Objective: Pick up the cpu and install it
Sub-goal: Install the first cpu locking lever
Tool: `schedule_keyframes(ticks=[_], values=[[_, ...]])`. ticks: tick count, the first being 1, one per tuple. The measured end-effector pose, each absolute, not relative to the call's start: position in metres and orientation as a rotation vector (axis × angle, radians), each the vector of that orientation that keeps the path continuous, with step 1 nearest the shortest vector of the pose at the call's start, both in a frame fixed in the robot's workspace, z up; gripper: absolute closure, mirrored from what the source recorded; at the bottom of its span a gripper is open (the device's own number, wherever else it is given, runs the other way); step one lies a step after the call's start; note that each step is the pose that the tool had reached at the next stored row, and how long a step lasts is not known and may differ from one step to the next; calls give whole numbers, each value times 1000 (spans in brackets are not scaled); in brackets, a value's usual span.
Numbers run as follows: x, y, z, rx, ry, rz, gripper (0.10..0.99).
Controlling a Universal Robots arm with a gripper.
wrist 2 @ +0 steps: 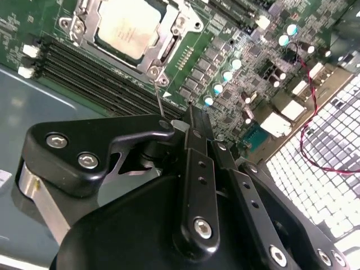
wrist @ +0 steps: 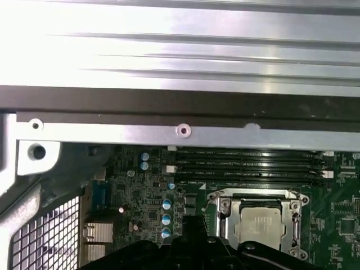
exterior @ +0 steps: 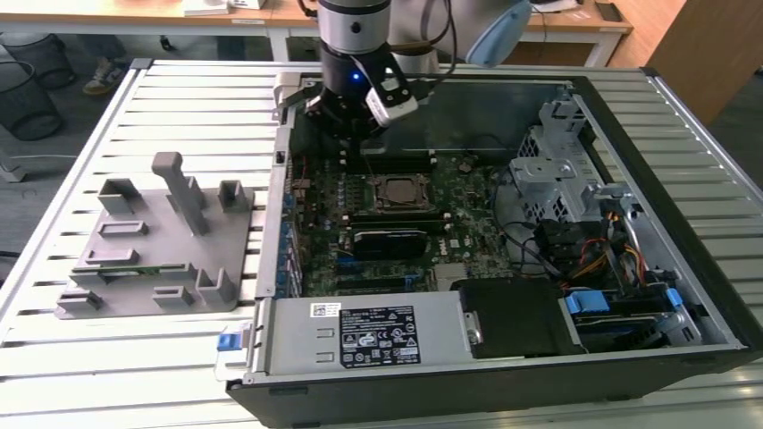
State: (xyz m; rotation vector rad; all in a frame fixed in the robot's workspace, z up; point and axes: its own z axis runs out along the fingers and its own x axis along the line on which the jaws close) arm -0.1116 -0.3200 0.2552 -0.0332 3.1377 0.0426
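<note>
So the small flat square cpu with the silvery-white metal top [exterior: 395, 194] is sitting in its socket on the green motherboard [exterior: 465, 206], framed by the socket's metal bracket [wrist 2: 166, 35]. You can see it in both wrist views too: pale lid with the silvery frame and screws around it [wrist 2: 128, 25] [wrist: 262, 224]. Right beside the socket run the long dark memory slots [wrist: 247, 166], and there's a row of little blue-topped capacitors [wrist: 166, 216] near the socket's other side.

The black gripper [wrist 2: 191, 121] hangs above the motherboard, at the far edge of the open black computer case [exterior: 667, 295] in the exterior view, a bit apart from the cpu and not touching it. In the second wrist view its fingers [wrist 2: 197, 163] look clenched together with nothing between them, so it's not grasping anything. The arm's silver and black wrist [exterior: 356, 45] comes down from the top of the exterior view.

The case lies open on a slatted white metal worktop [exterior: 84, 357]. On the exterior view's left, well apart from the case, sits the grey plastic fixture block with upright posts [exterior: 161, 246]. Inside the case you also get the silver power supply box with a label [exterior: 364, 335] along the near edge and a bundle of coloured cables [exterior: 596, 259] toward the exterior view's right.
</note>
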Motion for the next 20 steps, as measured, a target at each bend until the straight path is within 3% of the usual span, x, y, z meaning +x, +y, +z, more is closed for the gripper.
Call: schedule_keyframes(ticks=[20], values=[[-94,-310,253,-38,3137,42,980]])
